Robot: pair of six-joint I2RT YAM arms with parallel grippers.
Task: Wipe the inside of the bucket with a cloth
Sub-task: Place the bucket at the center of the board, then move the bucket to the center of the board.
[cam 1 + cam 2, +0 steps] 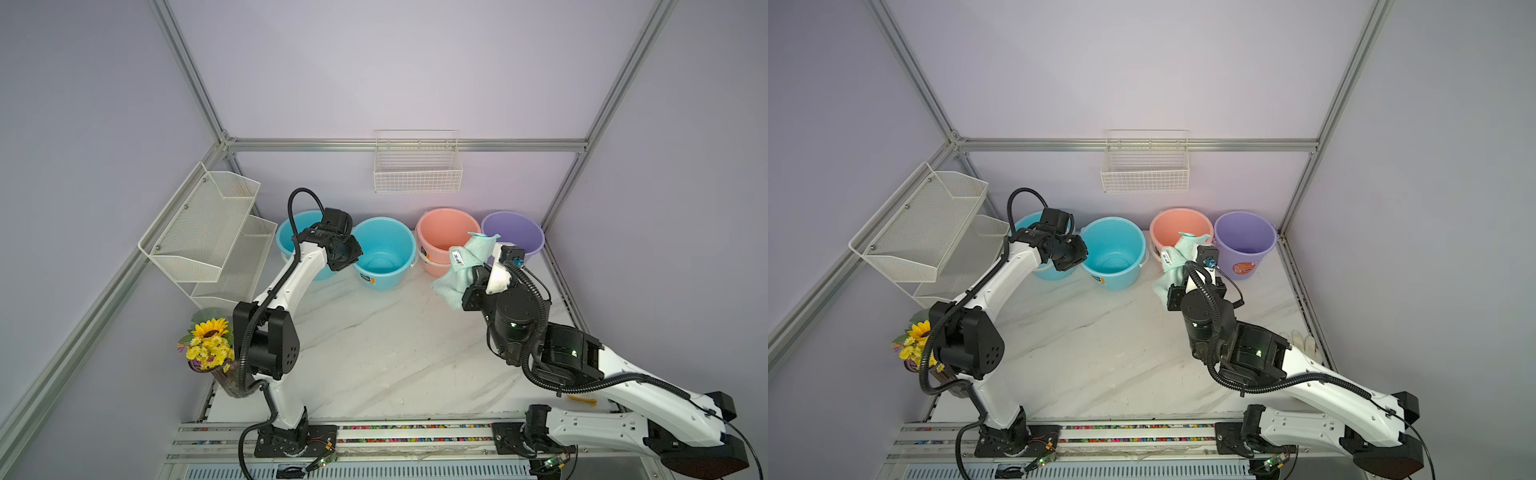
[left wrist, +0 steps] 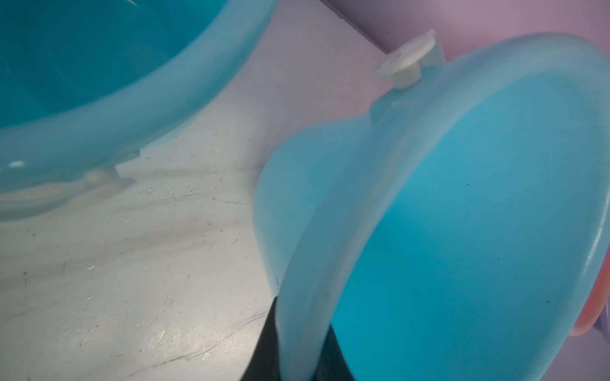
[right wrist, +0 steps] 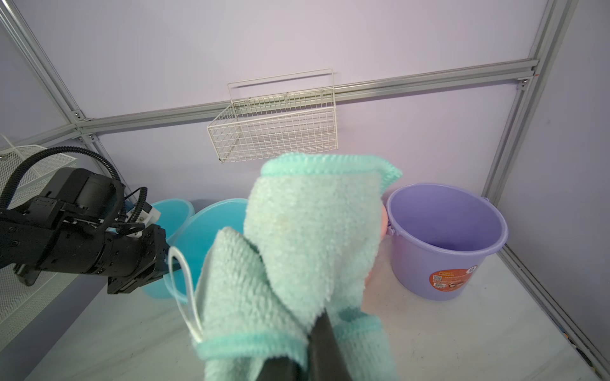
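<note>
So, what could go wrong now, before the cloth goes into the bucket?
The left gripper pinches only the thin rim of the blue bucket; wiping pressure might make it slip or tip. The cloth hangs bunched with a loose loop, close to the pink bucket, so it may snag on that rim.

White arms (image 1: 291, 282); black joints (image 1: 270, 345); corrugated black cables (image 1: 305, 190).

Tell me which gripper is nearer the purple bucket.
Right. The right gripper, holding the cloth, sits just before the purple bucket; the left gripper grips the rim of a blue bucket, beyond the pink bucket.
</note>
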